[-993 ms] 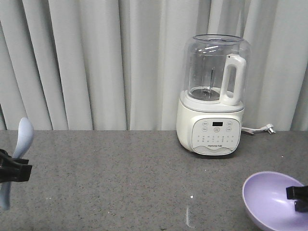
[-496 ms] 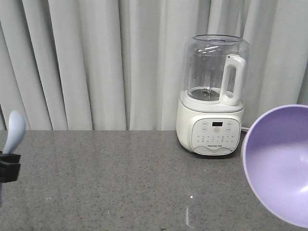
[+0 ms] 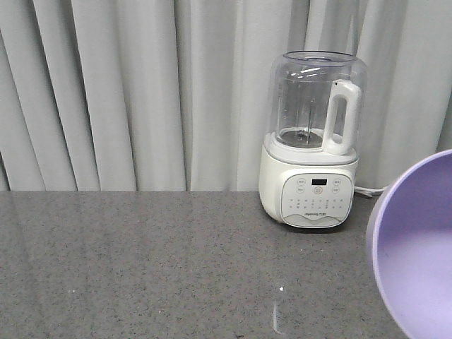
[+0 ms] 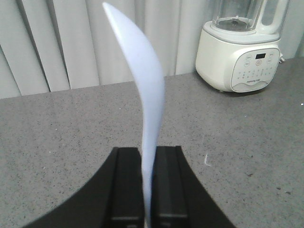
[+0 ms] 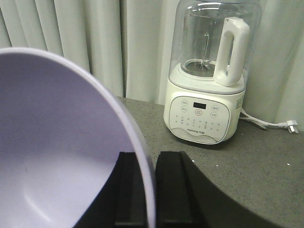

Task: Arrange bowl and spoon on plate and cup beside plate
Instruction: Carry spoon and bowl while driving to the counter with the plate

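Note:
A pale blue spoon (image 4: 145,90) stands upright in the left wrist view, its handle pinched between the black fingers of my left gripper (image 4: 149,164), scoop end up. The lavender bowl (image 5: 57,142) fills the left of the right wrist view, tilted on edge, with my right gripper (image 5: 148,178) shut on its rim, one finger inside and one outside. From the front, only the bowl (image 3: 417,247) shows, held up at the right edge; neither gripper nor the spoon appears there. The plate and the cup are out of view.
A white blender with a clear jug (image 3: 312,141) stands at the back right of the grey speckled counter (image 3: 176,261); its cord and plug (image 5: 280,126) trail to the right. Grey curtains hang behind the counter.
The bowl rose from low at the right edge, tipped up on edge, and shifted further right. The left gripper with the spoon drifted left and out of the front view.

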